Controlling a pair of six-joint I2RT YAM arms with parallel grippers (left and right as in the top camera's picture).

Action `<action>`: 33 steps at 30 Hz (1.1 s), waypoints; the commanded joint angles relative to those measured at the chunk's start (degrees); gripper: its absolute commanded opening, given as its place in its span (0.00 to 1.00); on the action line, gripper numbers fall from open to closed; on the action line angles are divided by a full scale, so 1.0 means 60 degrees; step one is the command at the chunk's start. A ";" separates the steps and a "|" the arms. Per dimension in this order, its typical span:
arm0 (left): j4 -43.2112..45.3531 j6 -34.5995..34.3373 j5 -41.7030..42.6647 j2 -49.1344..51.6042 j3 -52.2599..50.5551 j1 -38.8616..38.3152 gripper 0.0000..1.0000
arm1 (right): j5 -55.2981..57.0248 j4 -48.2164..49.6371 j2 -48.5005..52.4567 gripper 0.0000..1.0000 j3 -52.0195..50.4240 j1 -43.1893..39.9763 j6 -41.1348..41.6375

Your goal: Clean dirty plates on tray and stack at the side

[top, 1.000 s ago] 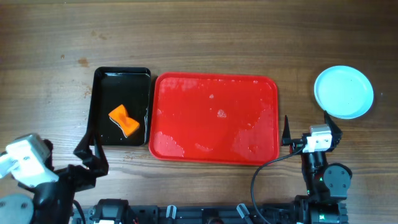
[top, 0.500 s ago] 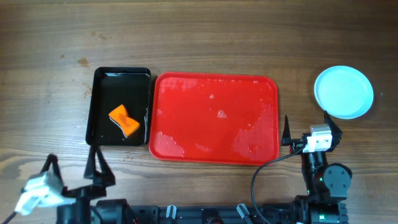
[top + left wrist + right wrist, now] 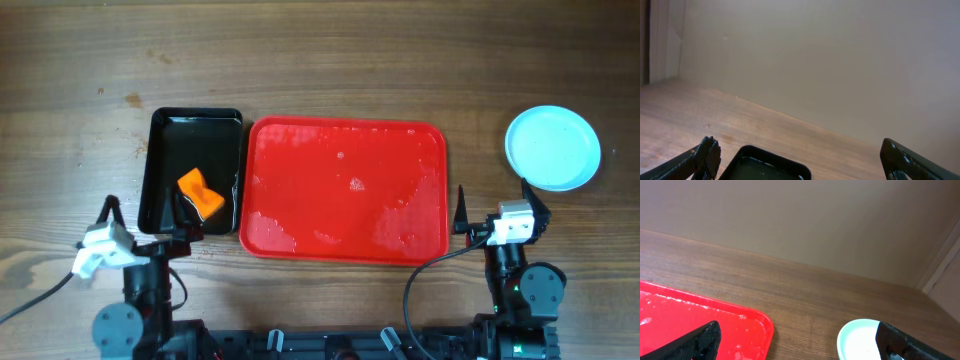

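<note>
The wooden worktop [image 3: 350,60] fills the overhead view. At its centre lies the red tray [image 3: 345,215], its long axis running left to right across the frame. It carries no plate, only a wet sheen and droplets. Just beside its left edge sits the smaller black tray [image 3: 160,180], long axis running top to bottom. The plates [image 3: 552,148] are off the tray at the upper right of the frame, resting on bare wood well apart from the red rim. From above they read as a single pale disc, so I cannot tell how many are stacked there. They are round, so no axis governs an approach. What matters is direction: they lie up and slightly right of my right gripper [image 3: 497,200], which hangs at the lower right with its fingers spread and nothing between them. My left gripper [image 3: 145,215] is at the lower left, at the lower edge of the black tray, also spread wide and empty, with the whole red tray between it and the plates. My right arm is clearly the nearer one. The orange sponge [image 3: 200,193] lies in the black tray. I judge the cleaning and stacking done or nearly done.
</note>
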 commanded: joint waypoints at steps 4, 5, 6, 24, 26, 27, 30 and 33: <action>0.1530 0.0208 0.0044 -0.0098 -0.1654 -0.0273 1.00 | 0.0131 0.0026 -0.0095 1.00 0.0026 0.0029 0.0160; 0.1774 0.0251 0.0044 -0.0098 -0.1810 -0.0313 1.00 | 0.0131 0.0026 -0.0095 1.00 0.0026 0.0029 0.0164; 0.2000 0.0273 0.0040 -0.0098 -0.1949 -0.0350 1.00 | 0.0131 0.0026 -0.0095 0.99 0.0026 0.0029 0.0164; 0.2095 0.1224 0.0208 -0.0098 -0.2932 -0.0703 1.00 | 0.0127 0.0026 -0.0095 1.00 0.0026 0.0029 0.0164; 0.1337 0.1239 0.0208 -0.0098 -0.2932 -0.0710 1.00 | 0.0131 0.0026 -0.0095 1.00 0.0026 0.0029 0.0160; 0.1362 0.1279 0.0193 -0.0098 -0.2932 -0.0707 1.00 | 0.0131 0.0026 -0.0095 1.00 0.0026 0.0029 0.0164; 0.1359 0.1271 0.0215 -0.0098 -0.2932 -0.0710 1.00 | 0.0131 0.0026 -0.0095 1.00 0.0026 0.0029 0.0160; 0.1351 0.1279 0.0291 -0.0098 -0.2932 -0.0739 1.00 | 0.0131 0.0026 -0.0095 1.00 0.0026 0.0029 0.0160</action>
